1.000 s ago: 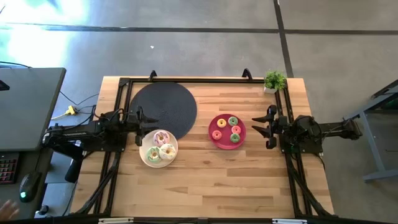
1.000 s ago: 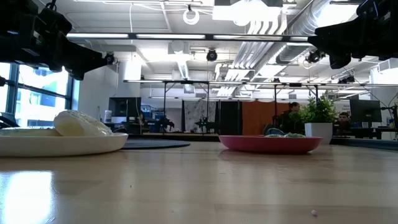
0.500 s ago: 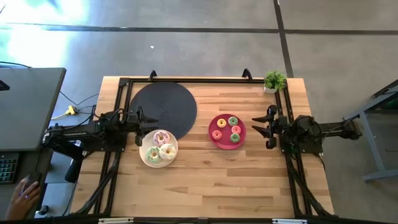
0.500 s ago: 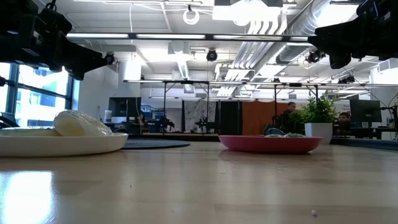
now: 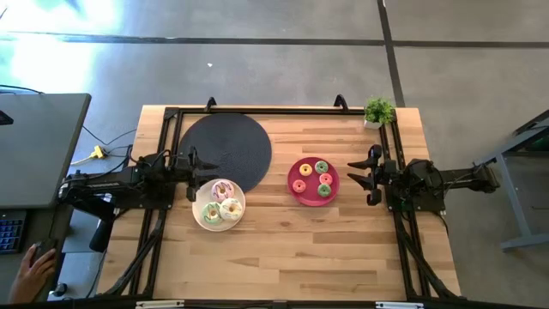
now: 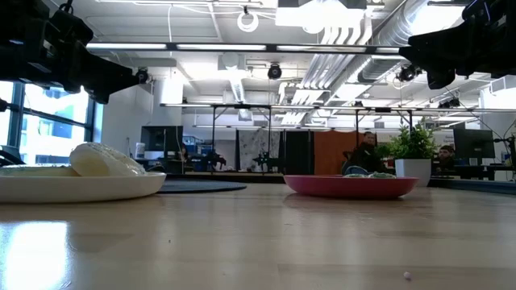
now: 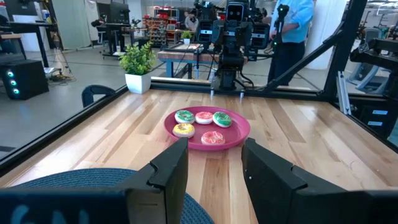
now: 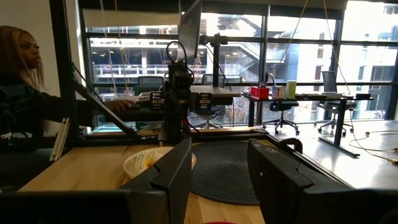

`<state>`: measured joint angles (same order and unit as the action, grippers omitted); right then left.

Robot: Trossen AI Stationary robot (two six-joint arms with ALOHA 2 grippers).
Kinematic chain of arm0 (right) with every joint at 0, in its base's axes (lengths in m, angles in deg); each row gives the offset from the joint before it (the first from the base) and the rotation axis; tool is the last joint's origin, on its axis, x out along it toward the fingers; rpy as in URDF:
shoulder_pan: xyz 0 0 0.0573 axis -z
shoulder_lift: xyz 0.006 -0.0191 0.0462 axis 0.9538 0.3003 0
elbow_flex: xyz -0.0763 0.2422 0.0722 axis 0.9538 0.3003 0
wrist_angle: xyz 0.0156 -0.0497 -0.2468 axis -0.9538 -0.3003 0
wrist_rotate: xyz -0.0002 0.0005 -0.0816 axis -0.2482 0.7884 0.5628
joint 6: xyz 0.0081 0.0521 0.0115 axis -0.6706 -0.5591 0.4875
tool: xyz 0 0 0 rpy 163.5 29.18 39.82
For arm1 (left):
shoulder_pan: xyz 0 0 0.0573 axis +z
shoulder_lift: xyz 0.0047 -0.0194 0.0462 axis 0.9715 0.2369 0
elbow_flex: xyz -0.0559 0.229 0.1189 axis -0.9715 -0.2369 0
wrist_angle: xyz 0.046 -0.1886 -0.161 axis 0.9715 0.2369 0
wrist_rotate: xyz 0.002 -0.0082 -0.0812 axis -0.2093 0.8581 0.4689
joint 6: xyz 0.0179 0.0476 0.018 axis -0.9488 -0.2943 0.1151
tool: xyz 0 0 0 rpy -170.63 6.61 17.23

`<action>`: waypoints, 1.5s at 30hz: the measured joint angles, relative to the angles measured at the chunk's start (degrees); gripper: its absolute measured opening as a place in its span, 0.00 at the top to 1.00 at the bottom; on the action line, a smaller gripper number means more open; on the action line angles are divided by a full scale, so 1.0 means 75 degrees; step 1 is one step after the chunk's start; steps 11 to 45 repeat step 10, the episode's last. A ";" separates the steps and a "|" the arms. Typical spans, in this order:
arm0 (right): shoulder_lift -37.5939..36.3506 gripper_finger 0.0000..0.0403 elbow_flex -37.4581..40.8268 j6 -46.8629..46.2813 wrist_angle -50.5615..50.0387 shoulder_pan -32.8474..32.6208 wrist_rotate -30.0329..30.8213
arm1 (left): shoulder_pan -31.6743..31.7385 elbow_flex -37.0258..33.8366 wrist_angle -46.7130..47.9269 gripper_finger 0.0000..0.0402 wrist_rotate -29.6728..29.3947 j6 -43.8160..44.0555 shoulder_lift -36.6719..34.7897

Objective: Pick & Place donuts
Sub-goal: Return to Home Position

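- Movement first: only a person's hand (image 5: 34, 266), beyond the left edge of the light wooden table (image 5: 300, 249), has shifted in the last second. Nothing on the table has moved, so the sorting looks finished and both arms seem parked.
- At the left edge, the left gripper (image 5: 192, 176) has kept its place. Its two dark fingers stand apart with nothing between them.
- Just beside that gripper, toward the table's middle, lies a round white plate (image 5: 200, 220). It holds three larger ring donuts that touch one another: a pink-iced donut (image 5: 223, 189), a green-iced donut (image 5: 212, 212) and a white-and-yellow-iced donut (image 5: 232, 207).
- Behind the white plate, toward the back edge, lies a round dark woven mat (image 5: 225, 148).
- Right of the table's middle sits a round red plate (image 5: 296, 196). It carries five small ring donuts (image 7: 204, 117): two green, two pink, one yellow.
- At the right edge, the right gripper (image 5: 360, 176) hangs near the red plate but apart from it, fingers spread and empty.
- At the back right corner stands a small green potted plant (image 5: 378, 112).
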<state>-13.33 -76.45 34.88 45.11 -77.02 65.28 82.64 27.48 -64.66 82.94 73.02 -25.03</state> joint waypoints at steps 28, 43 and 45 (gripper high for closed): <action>0.0000 0.64 0.0000 0.0000 0.0000 0.0000 0.0000 | 0.0000 0.0000 0.0000 0.65 0.0000 0.0001 0.0000; 0.0000 0.64 0.0000 0.0000 0.0000 0.0000 0.0000 | 0.0000 0.0000 0.0000 0.65 0.0000 0.0001 0.0000; 0.0000 0.64 0.0000 0.0000 0.0000 0.0000 0.0000 | 0.0000 0.0000 0.0000 0.65 0.0000 0.0001 0.0000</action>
